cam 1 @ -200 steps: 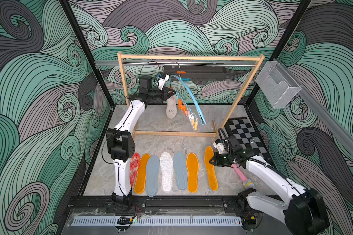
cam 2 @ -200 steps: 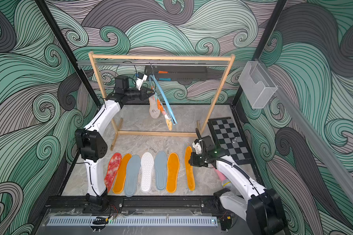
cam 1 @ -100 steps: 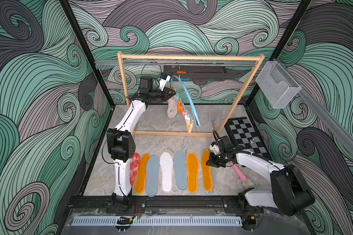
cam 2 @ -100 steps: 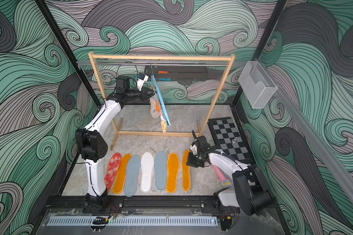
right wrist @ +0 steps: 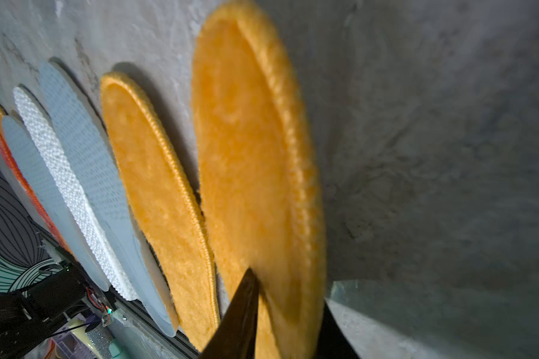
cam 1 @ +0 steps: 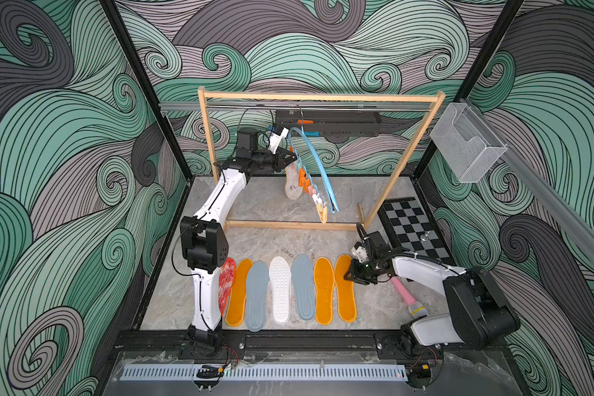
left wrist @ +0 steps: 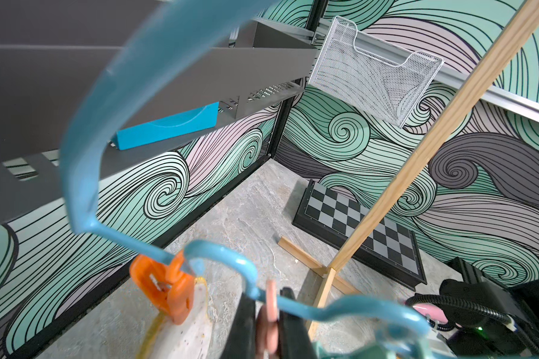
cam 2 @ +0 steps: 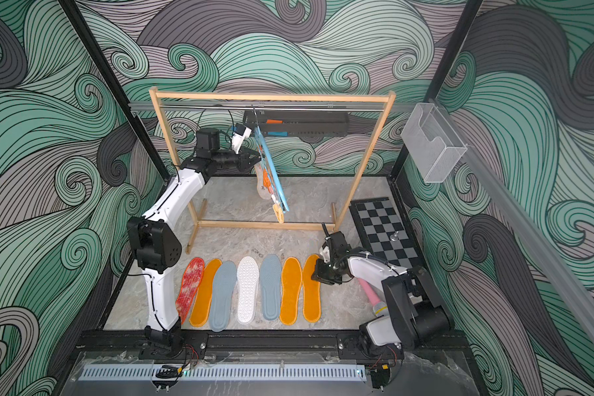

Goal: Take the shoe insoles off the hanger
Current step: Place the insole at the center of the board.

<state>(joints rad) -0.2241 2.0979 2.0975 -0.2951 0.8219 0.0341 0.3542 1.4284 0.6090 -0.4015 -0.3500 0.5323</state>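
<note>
Pinching pink clip (left wrist: 271,310) on hanger (cam 1: 318,164), left tool (cam 1: 290,158) clamped; right tool (right wrist: 287,298) slightly apart around orange insole (cam 1: 344,291) on desk (cam 1: 374,308).

Marble floor (cam 1: 271,205) — 7 insoles (cam 1: 279,288), chessboard (cam 1: 412,226), pink stick (cam 1: 403,291), rack (cam 1: 288,225).

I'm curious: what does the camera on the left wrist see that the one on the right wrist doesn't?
Only the left wrist view: the light blue hanger, its orange clip with a pale insole hanging under it, the left gripper shut on a pink clip, plus a chessboard and wire basket.
Only the right wrist view: the row of insoles lying flat, with the right gripper open over the end orange insole.
Both: grey marbled floor and a bit of wave-patterned wall.
</note>
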